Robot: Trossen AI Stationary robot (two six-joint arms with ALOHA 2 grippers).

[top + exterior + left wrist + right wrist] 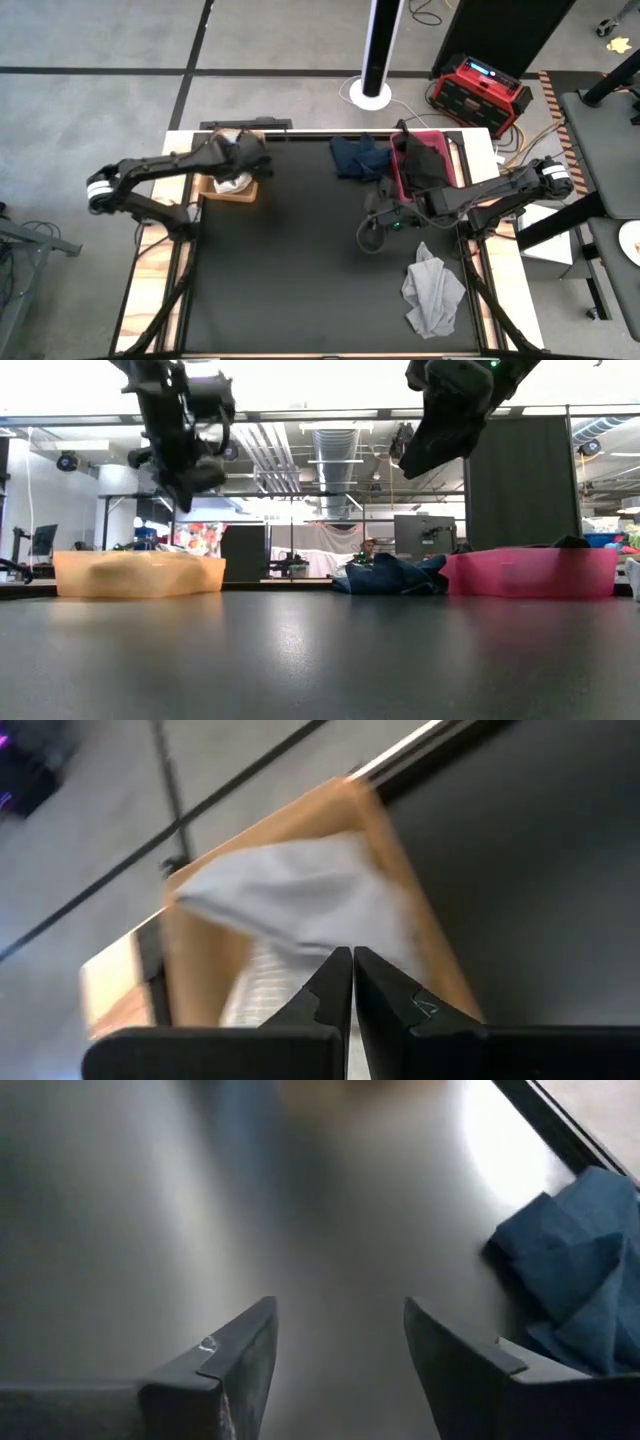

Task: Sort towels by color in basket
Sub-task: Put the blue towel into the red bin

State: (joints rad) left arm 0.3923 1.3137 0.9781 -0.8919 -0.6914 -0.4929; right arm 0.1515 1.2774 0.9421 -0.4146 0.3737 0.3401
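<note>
My left gripper [352, 970] is shut and hovers above the orange basket [243, 192], high over it in the low view [186, 488]. A white towel [300, 900] lies bunched inside that basket. My right gripper [340, 1350] is open above the bare table middle [370, 232], with a navy towel [575, 1270] lying crumpled on the table just beyond it [360, 158]. A black towel [425, 160] lies in the pink basket [530, 572] and spills over its rim. A light grey towel [432, 290] lies crumpled on the table near the right edge.
The black table mat [290, 270] is bare across its left and near parts. Both baskets stand along the far edge, orange at the left, pink at the right. Beyond the far edge are a white post base [370, 95] and a red box [480, 90] on the floor.
</note>
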